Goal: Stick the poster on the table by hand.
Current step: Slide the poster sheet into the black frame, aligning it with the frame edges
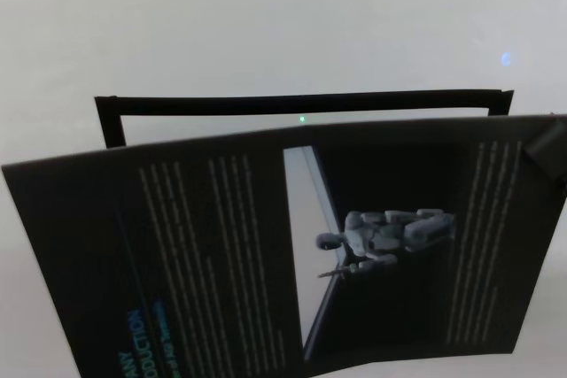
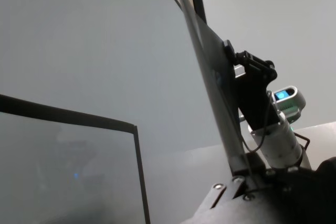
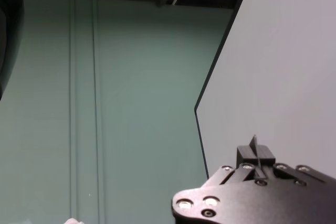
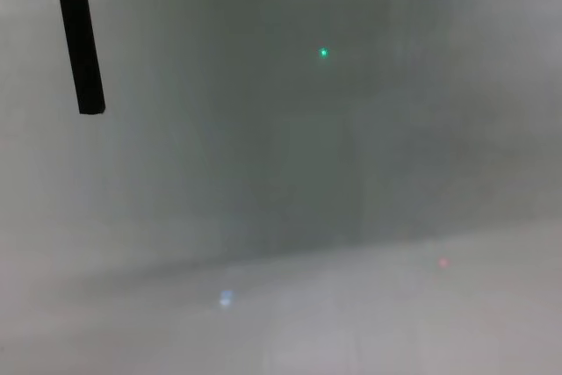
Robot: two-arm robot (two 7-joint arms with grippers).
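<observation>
The poster (image 1: 266,254) hangs raised above the table (image 1: 266,24), filling the lower part of the head view. Its long axis runs left to right, and its printed face is turned toward the head camera. Its heading sits at its lower left corner, with the lettering running up the short edge. The sheet is black and glossy, slightly bowed, with columns of small white text and a dark picture panel showing a pale robot figure near its middle.

At the poster's upper right corner, the left gripper clamps the sheet between its fingers. In the left wrist view, the left gripper (image 2: 239,179) pinches the poster's edge.

Beyond the poster's far edge, a thin black frame (image 1: 301,102) stands on the smooth, pale grey table.
</observation>
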